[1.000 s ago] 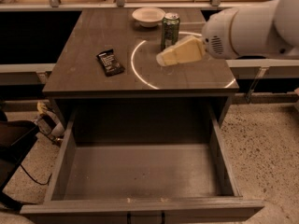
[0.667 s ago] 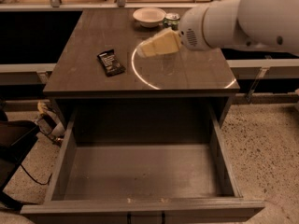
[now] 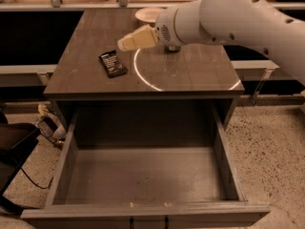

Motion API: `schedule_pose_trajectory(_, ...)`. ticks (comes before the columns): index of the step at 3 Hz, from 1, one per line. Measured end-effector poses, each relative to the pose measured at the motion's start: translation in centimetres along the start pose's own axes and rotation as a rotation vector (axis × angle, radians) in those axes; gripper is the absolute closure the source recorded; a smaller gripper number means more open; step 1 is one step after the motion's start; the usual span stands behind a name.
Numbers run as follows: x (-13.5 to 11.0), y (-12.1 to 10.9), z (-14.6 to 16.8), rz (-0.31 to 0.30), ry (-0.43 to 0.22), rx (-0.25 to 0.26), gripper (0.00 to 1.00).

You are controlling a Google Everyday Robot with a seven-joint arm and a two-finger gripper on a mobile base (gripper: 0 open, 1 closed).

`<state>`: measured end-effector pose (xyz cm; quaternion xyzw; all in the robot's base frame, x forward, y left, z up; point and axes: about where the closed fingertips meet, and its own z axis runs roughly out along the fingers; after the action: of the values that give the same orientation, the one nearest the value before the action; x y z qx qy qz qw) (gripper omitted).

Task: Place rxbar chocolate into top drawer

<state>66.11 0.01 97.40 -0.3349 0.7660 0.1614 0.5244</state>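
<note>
Sweeping gripper [image 3: 128, 41] leftward over tabletop [image 3: 190, 75] since a second ago, closure impossible to tell; hovering just right of rxbar chocolate [image 3: 113, 63] lying flat there; advisably squaring to wrapper's narrow width before descending, then carrying to open top drawer [image 3: 143, 175].

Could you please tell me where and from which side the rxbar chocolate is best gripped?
I would grip the rxbar chocolate across its narrow width at mid-length, coming straight down from above. It lies flat on the cabinet top, so only its long edges offer a hold; they run slightly diagonal, so align the gripper, now hovering just beyond it, to match.
</note>
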Motion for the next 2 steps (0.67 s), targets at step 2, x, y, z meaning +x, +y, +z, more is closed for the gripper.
schedule_pose_trajectory(2,1.6,1.3,5.9,0.023,0.054,-0.028,0.0)
